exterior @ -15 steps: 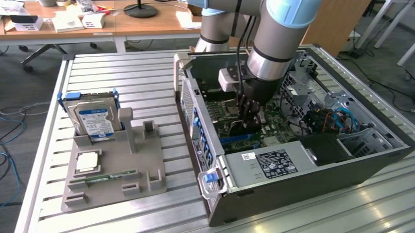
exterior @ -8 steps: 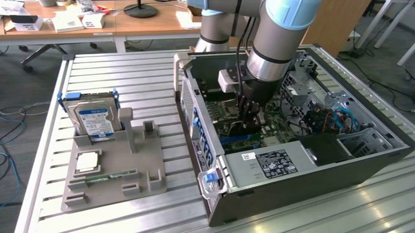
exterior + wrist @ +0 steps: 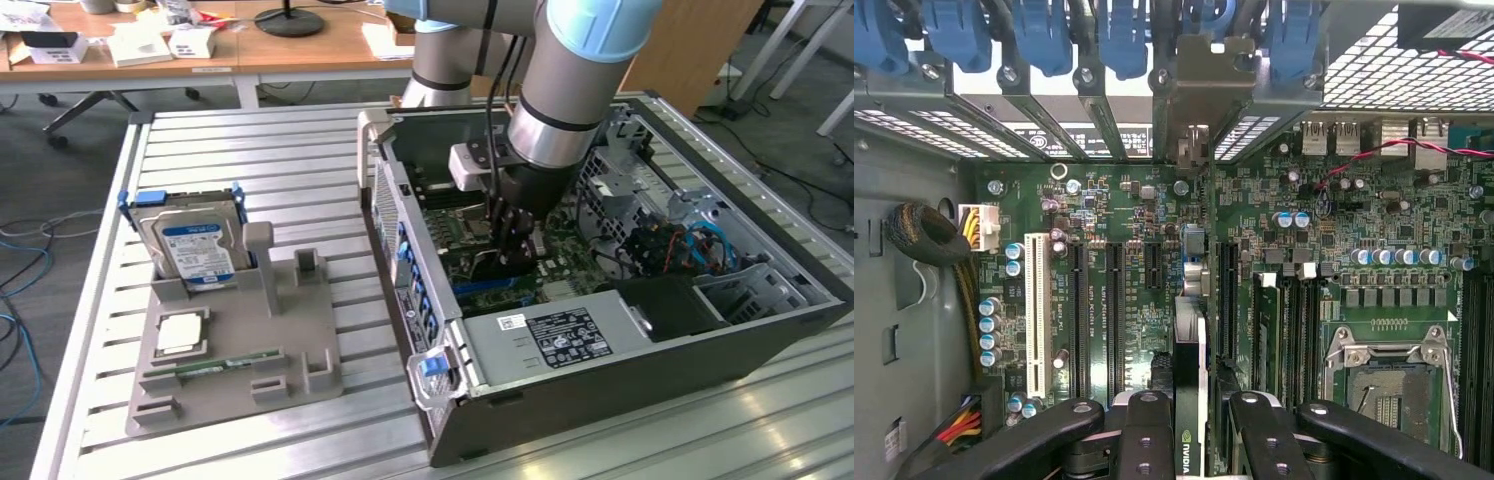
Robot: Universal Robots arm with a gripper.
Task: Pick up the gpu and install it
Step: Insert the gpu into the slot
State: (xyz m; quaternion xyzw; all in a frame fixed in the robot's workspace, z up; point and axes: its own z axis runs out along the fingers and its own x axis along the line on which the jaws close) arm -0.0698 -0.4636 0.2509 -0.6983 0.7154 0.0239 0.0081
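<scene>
My gripper (image 3: 514, 238) is down inside the open computer case (image 3: 400, 215), over the motherboard (image 3: 567, 250). It is shut on the gpu (image 3: 497, 268), which hangs below the fingers as a dark card. In the wrist view the gpu (image 3: 1189, 350) is seen edge-on between my two black fingers (image 3: 1144, 430), standing upright over the motherboard (image 3: 1104, 210) between the black expansion slots. Its silver end bracket (image 3: 1189, 100) lines up with the rear slot openings. I cannot tell whether its lower edge sits in a slot. My gripper (image 3: 1199, 415) holds it from both sides.
A white slot (image 3: 1036, 310), a cable bundle (image 3: 924, 235) and the CPU socket (image 3: 1384, 370) flank the card. The power supply (image 3: 561, 335) lies at the case rear. Outside on the slatted table, a grey holder (image 3: 234, 385) carries a hard drive (image 3: 194, 245), a CPU (image 3: 180, 335) and a RAM stick (image 3: 214, 365).
</scene>
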